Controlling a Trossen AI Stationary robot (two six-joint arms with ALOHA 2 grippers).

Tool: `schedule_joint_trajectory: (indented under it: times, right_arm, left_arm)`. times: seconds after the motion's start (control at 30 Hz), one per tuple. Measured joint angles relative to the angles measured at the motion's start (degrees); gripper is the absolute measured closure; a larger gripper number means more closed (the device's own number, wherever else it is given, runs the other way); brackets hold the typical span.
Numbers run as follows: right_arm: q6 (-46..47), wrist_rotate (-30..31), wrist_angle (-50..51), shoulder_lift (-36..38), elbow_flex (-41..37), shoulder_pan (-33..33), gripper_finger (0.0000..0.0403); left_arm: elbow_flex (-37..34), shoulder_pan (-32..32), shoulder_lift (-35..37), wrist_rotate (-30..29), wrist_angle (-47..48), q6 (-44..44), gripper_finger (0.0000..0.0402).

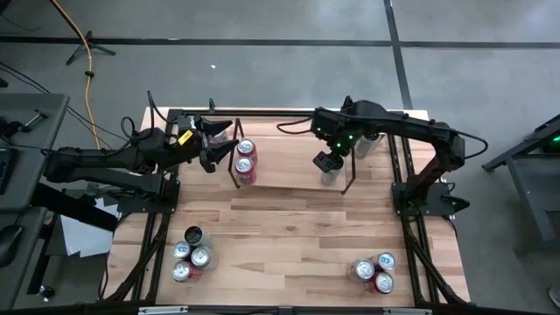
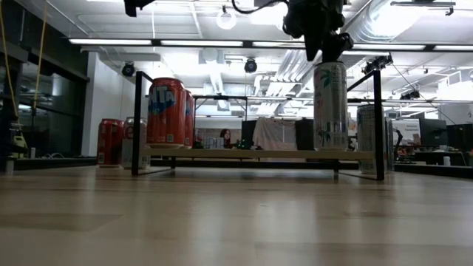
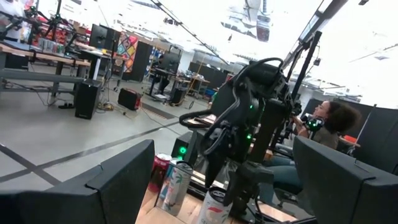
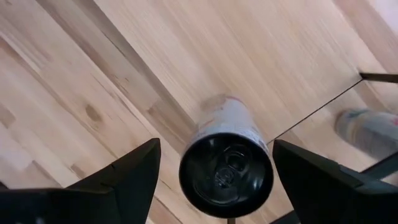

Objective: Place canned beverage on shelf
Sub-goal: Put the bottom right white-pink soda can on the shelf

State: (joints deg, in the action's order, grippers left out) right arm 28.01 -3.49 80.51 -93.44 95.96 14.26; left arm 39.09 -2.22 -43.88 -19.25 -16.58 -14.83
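Wooden planks form the table (image 1: 289, 227), edged by a black rail frame. On the shelf (image 2: 259, 154), at its right end in the high view, stands a tall pale can (image 2: 329, 107), upright on the wooden top. Right pincer (image 4: 211, 168) hangs directly above that can, fingers (image 4: 127, 177) spread to either side of its dark lid and not touching it. At the shelf's opposite end stand two red cans (image 1: 245, 162), upright and side by side. Left pincer (image 1: 220, 144) waits just beside that end, fingers spread, holding nothing. Near the table's front edge, well apart from the shelf, sit two clusters: four cans (image 1: 190, 256) on the left arm's side and three cans (image 1: 374, 272) on the right arm's side. A person (image 3: 329, 124) sits in the room beyond.
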Motion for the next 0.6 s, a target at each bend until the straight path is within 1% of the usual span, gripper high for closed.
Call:
schedule_joint_trajectory:
  times: [0.07, 0.2, 0.33, 0.47, 0.6]
  right_arm:
    - [-0.06, 0.60, -0.18, 0.93, 0.00, 0.00, 0.0107]
    - [-0.36, 3.64, -0.51, 3.52, 0.00, -0.27, 0.0107]
    - [3.49, 7.15, 0.62, 7.70, -0.33, -1.98, 0.0107]
    - [13.05, 10.35, 1.73, 12.34, -3.17, -4.46, 0.0107]
    - [26.61, 12.40, -1.34, 17.17, -9.63, -7.06, 0.0107]
  left_arm:
    - [-0.01, 0.00, 0.00, -0.01, 0.02, 0.00, 0.0064]
    - [0.00, 0.00, 0.00, -0.02, 0.04, 0.00, 0.0064]
    - [-0.01, -0.01, 0.00, -0.01, 0.06, 0.00, 0.0064]
    - [0.00, 0.00, 0.00, -0.49, 0.09, 0.00, 0.0064]
    - [-0.01, -0.01, 0.00, -0.57, 0.11, 0.00, 0.0064]
